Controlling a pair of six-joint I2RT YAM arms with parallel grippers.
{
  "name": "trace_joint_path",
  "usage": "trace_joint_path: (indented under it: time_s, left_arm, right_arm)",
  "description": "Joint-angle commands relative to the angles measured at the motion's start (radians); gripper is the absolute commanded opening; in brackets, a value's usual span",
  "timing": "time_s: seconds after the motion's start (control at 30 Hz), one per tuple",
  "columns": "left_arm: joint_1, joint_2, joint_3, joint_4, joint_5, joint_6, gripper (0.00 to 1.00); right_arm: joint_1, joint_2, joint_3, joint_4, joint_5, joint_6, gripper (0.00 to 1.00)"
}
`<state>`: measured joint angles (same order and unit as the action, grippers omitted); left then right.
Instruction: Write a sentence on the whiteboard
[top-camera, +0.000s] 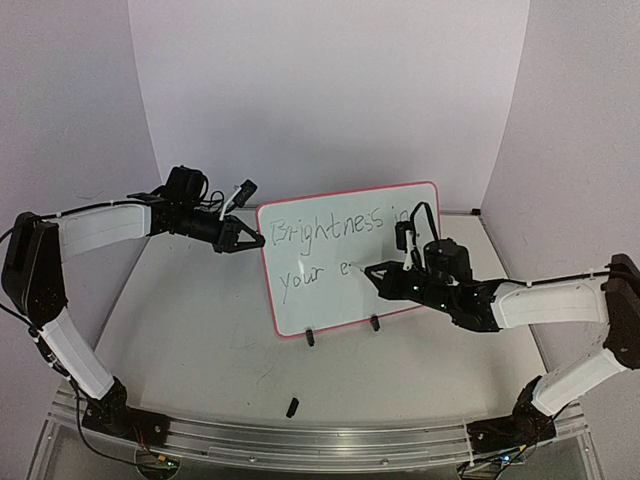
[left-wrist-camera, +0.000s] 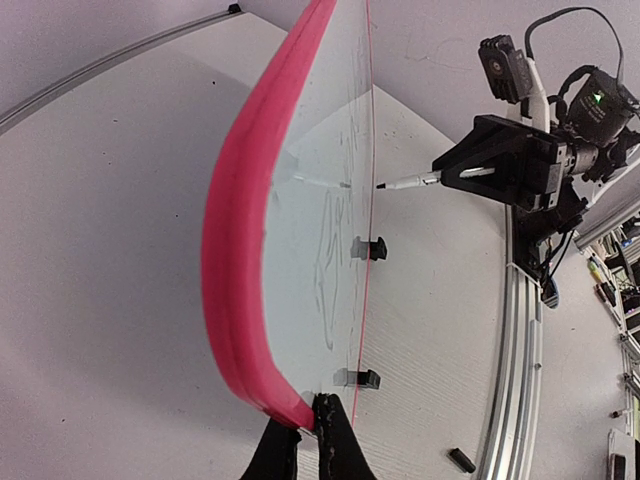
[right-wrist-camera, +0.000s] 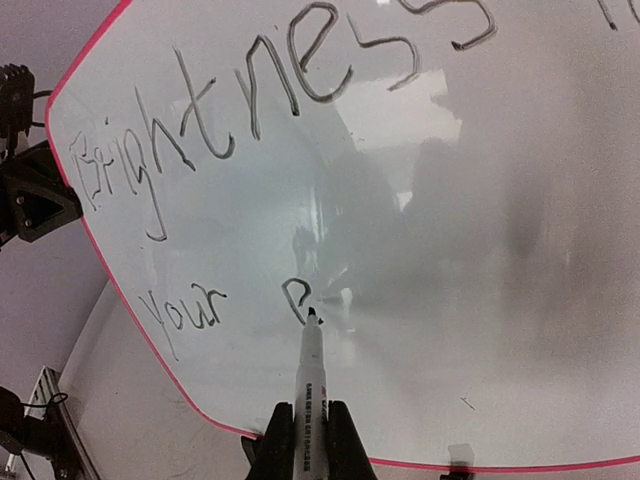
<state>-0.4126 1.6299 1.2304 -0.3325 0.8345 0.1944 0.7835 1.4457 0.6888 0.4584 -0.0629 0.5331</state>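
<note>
whiteboard (top-camera: 340, 295) upright at table centre on two black clip feet (top-camera: 311, 337), face toward the arms. sentence (top-camera: 330, 228) on it so far: "brightness in" up top, "your e" below, so past halfway by the look of it. right gripper (right-wrist-camera: 305, 445) clenched on a black marker (right-wrist-camera: 310, 390), coming in from the board's 4 o'clock, tip touching or just off the "e" at its 6 o'clock end. left gripper (left-wrist-camera: 310, 440) pinched shut on the red frame near the board's 10 o'clock corner, bracing it.

for the rest of "eyes": go light on pressure, to avoid tipping the board back. short strokes toward 3 o'clock, same baseline as "your", w/ room left for the full stop. lift clean btwn letters.

only in right wrist cam: letter shapes + tip placement close up. only in left wrist cam: board edge-on, marker near square to the face, gap at tip too fine to call. only in top cam: both arms. in top + left wrist cams: a small black piece (top-camera: 292, 406) on the table (top-camera: 200, 330) at the board's 6 o'clock.
</note>
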Motion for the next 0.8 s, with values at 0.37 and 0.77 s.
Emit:
trace_joint_path:
  time_s: [0.37,0.77]
  left_arm:
    - [-0.019,0.010,0.000,-0.049,-0.092,0.125,0.00]
    - [-0.019,0.009,0.000,-0.049,-0.095,0.127,0.00]
  right_arm:
    - [-0.006,0.011,0.052,0.034,0.038,-0.031,0.00]
    - [-0.006,0.029,0.029,0.022,0.097,-0.024,0.00]
